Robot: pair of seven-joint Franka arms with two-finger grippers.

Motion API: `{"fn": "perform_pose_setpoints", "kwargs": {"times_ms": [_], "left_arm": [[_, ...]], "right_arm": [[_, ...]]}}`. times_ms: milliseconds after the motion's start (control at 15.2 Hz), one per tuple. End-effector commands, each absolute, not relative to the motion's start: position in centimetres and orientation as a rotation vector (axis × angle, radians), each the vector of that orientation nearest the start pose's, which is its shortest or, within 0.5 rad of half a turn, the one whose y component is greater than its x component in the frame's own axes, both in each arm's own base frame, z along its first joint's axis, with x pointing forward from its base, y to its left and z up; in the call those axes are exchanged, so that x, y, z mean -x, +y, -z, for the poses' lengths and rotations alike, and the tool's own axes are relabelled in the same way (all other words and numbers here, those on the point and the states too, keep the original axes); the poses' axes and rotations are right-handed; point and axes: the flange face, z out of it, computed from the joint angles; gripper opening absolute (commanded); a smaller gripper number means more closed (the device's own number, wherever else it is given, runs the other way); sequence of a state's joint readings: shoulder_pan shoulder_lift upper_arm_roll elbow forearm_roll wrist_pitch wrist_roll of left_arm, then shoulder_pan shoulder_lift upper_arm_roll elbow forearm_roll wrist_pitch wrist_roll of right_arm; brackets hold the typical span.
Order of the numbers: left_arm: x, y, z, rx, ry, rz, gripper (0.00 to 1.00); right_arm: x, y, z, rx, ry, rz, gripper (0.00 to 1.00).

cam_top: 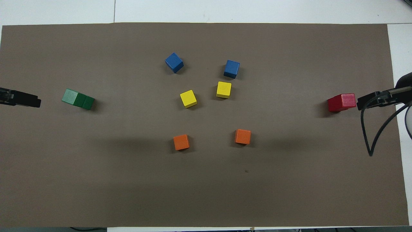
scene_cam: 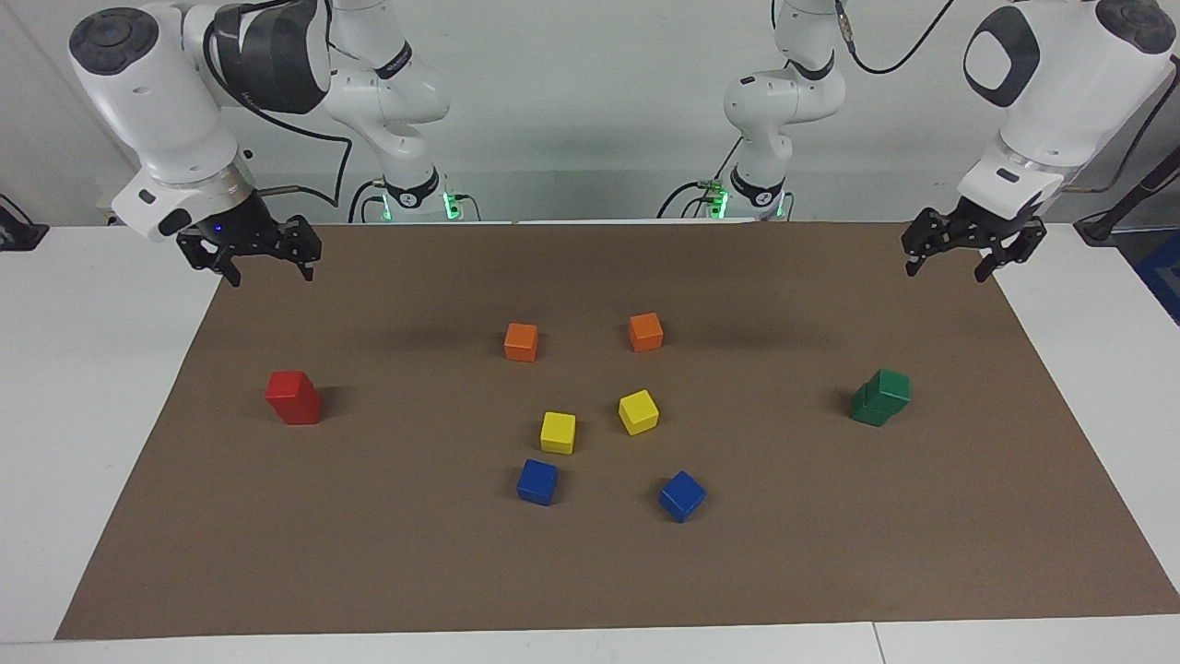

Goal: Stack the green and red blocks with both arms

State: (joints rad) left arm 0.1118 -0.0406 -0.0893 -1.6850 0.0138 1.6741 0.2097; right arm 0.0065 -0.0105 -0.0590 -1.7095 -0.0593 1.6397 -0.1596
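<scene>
Locate the left tool (scene_cam: 973,249) raised over the edge of the brown mat (scene_cam: 590,572) at the left arm's end of the bench, released and empty. Locate the right tool (scene_cam: 249,254) raised over the mat's edge at the right arm's end, likewise spread open and grasping nothing. Judge the stacking step complete on both sides and the retreat step in hand. Next, on the mat, note two orange cubes (scene_cam: 521,341), nearest the robots and well apart from both tools. Farther out, find the green stack (scene_cam: 880,398) toward the left arm's end, the upper block resting on the lower but twisted and offset from it. Find the red stack (scene_cam: 294,397) toward the right arm's end, one block on the other and closely aligned. For the next move, expect only a withdrawal to rest; avoid any dip toward the offset green stack, judged the likelier to topple. Farther again, in the middle, note two yellow cubes (scene_cam: 558,432), then two blue cubes (scene_cam: 537,481) farthest out. Treat none of these as obstructing either withdrawal path.
</scene>
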Motion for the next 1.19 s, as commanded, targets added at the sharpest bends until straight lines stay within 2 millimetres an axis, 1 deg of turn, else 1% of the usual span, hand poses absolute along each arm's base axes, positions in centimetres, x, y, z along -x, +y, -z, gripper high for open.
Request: {"fn": "perform_pose_setpoints", "kwargs": {"times_ms": [0,198,264,462,726,924,1122], "left_arm": [[-54.8,0.7,-59.2,3.128,0.242,0.021,1.00],[-54.9,0.8,-59.4,3.126,0.240,0.040,1.00],[-55.2,0.6,-59.5,3.124,0.247,0.045,1.00],[-55.4,-0.9,-59.4,3.124,0.290,0.055,1.00],[-55.3,-1.4,-59.4,3.127,0.264,0.048,1.00],[-55.2,-1.0,-60.9,3.127,0.247,0.093,1.00],[-55.1,-1.1,-61.5,3.126,0.247,0.120,1.00]], "right_arm": [[-54.9,-3.3,-57.3,3.205,-0.158,-0.119,1.00],[-54.9,-3.3,-57.3,3.205,-0.158,-0.121,1.00],[-54.9,-3.3,-57.3,3.206,-0.159,-0.122,1.00],[-54.9,-3.2,-57.3,3.205,-0.158,-0.121,1.00],[-54.9,-3.2,-57.3,3.205,-0.156,-0.119,1.00],[-54.9,-3.2,-57.3,3.205,-0.156,-0.116,1.00],[-54.9,-3.2,-57.3,3.205,-0.156,-0.119,1.00]]}}
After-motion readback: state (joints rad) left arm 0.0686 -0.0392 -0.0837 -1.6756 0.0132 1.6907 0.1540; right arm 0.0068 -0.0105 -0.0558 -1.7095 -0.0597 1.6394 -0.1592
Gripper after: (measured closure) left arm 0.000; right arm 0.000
